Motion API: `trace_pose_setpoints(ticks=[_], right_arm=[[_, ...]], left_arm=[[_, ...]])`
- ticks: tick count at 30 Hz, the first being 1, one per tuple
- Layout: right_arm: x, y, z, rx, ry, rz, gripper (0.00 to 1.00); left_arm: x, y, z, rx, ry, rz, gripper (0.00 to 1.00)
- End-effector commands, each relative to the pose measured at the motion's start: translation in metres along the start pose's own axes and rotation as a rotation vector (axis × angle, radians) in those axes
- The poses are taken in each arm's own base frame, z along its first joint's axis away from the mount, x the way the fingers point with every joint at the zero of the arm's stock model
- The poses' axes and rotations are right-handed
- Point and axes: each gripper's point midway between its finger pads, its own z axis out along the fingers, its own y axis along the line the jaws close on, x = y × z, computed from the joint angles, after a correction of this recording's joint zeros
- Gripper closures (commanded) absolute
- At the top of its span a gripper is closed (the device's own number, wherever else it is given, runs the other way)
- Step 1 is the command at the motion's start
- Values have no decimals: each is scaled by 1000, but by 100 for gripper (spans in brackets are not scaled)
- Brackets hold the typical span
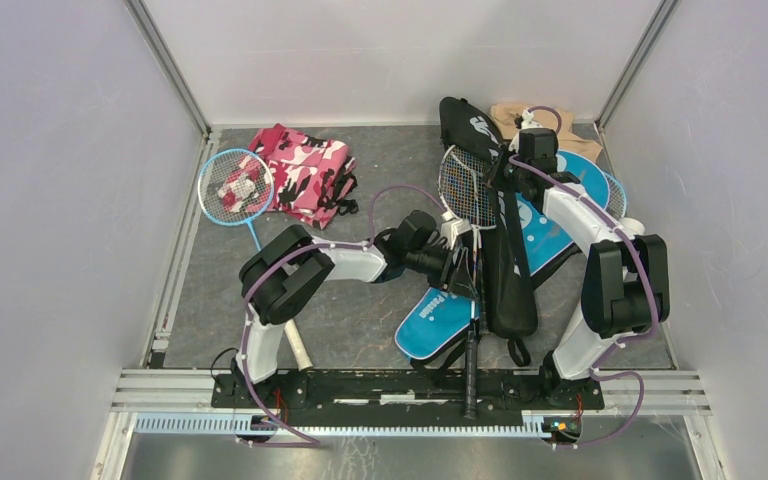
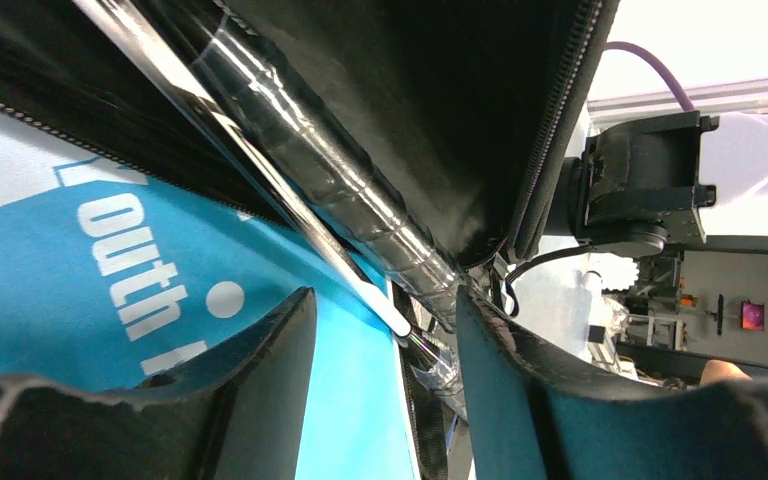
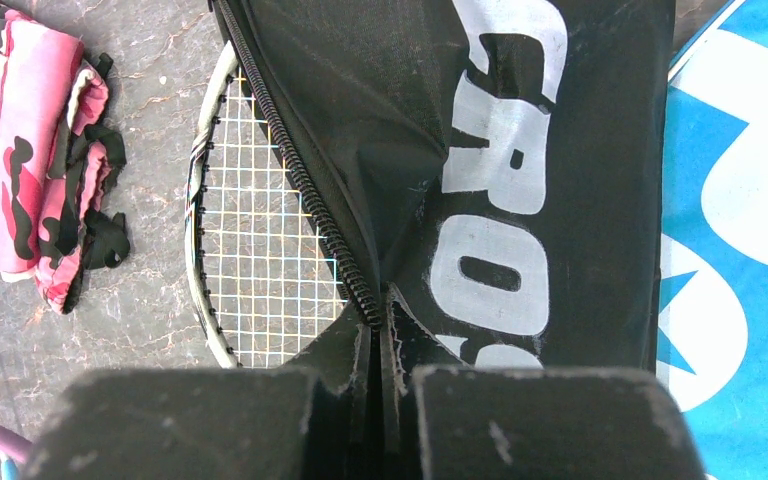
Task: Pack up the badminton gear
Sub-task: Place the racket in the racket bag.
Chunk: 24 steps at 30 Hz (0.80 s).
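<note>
A white-framed racket (image 1: 467, 186) lies with its head half under the black "CROSSWAY" cover (image 1: 498, 262), which rests on the blue cover (image 1: 438, 312). My right gripper (image 3: 380, 325) is shut on the black cover's zipper edge (image 3: 332, 232), beside the racket's strings (image 3: 260, 240). My left gripper (image 2: 382, 300) stands open over the blue cover (image 2: 110, 260); the racket's plastic-wrapped grip (image 2: 360, 200) and thin shaft run between its fingers (image 2: 260, 380) without touching them. A blue-framed racket (image 1: 235, 186) lies at the far left with small white things on its strings.
A pink camouflage cloth (image 1: 305, 172) lies next to the blue racket's head. A beige cloth (image 1: 545, 122) sits in the back right corner behind the right arm (image 1: 615, 280). Walls close in on three sides. The left arm (image 1: 290, 280) reaches across the middle.
</note>
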Motion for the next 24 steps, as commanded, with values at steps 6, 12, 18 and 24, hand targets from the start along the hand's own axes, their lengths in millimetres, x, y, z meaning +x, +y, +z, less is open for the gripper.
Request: trace_pose_setpoints(ticks=[6,12,18,24], right_arm=[[-28,12,-5,-41,-84,-16,100],[-29,12,-8,-41,-91,-20,100],[-29,10,-9,-37,-91,-21,100],[-29,10,-9,-37,-90,-22,100]], left_arm=[[0,-4,9,23,-31,45,47],[5,-3,14,40,-28,30,50],[8,0,18,62,-34,-3,56],[6,-3,19,78,-38,-10,68]])
